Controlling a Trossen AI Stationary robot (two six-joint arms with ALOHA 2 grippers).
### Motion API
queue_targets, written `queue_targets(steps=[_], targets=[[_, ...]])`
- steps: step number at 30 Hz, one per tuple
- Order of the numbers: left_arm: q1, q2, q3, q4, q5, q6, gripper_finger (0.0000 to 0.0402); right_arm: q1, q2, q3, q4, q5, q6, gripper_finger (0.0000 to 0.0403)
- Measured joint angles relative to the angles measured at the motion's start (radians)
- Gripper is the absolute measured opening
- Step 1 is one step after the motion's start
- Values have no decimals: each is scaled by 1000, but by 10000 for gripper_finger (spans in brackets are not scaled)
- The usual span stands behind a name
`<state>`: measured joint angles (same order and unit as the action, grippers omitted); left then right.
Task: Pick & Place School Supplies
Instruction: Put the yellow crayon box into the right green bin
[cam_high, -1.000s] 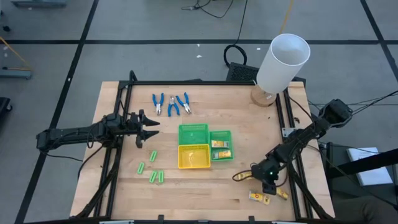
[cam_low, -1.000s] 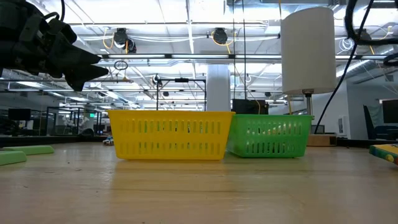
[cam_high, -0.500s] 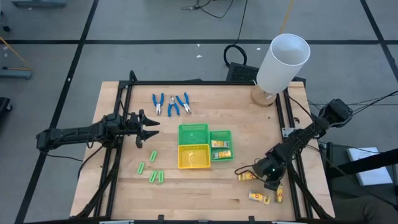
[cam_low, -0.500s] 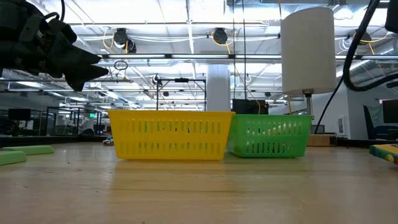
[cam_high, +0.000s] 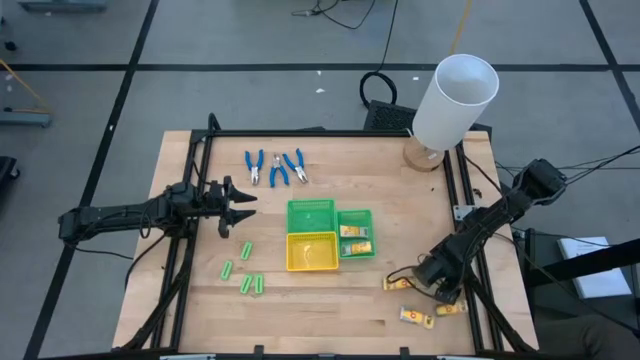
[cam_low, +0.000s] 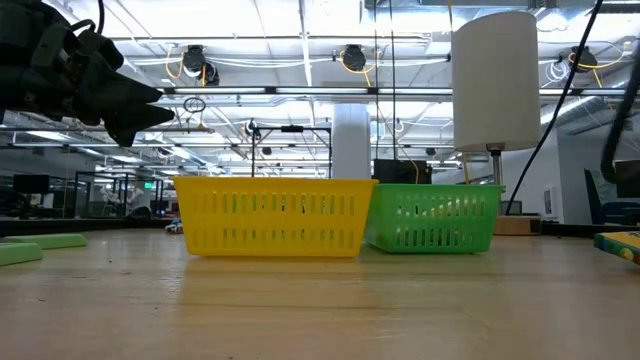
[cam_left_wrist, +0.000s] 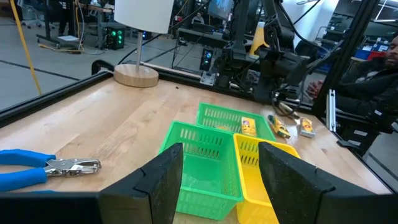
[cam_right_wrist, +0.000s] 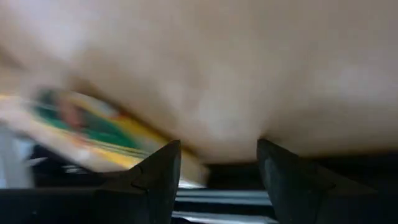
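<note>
Since a second ago the right gripper (cam_high: 432, 274) has shifted along the table's near right corner, now low over the packets (cam_high: 398, 285) scattered right of the yellow tray (cam_high: 311, 251); its fingers stand apart with nothing between them. Two more packets (cam_high: 356, 240) lie in the small green tray (cam_high: 356, 219) touching the yellow tray's right side. The left gripper (cam_high: 243, 205) has stayed left of the yellow tray, half open and empty. Green sticks (cam_high: 246, 271) lie left of the yellow tray, the blue-handled tools (cam_high: 274, 166) beyond it.
</note>
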<state>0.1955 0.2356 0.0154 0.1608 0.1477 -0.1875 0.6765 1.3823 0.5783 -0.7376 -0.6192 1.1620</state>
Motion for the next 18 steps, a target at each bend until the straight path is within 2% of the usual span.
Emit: queue_targets(steps=[2,5,10,15,18], targets=[[0,0,0,0,0,0,214,0,0,0,-27,3,-37,205],[0,0,0,0,0,0,214,0,0,0,-29,65,-94,205],[0,0,0,-1,0,0,214,1,-3,4,-30,155,-78,205],[0,0,0,0,0,0,214,1,-4,4,-24,193,-230,198],[0,0,0,0,0,0,214,-24,-4,5,-70,279,-222,192]])
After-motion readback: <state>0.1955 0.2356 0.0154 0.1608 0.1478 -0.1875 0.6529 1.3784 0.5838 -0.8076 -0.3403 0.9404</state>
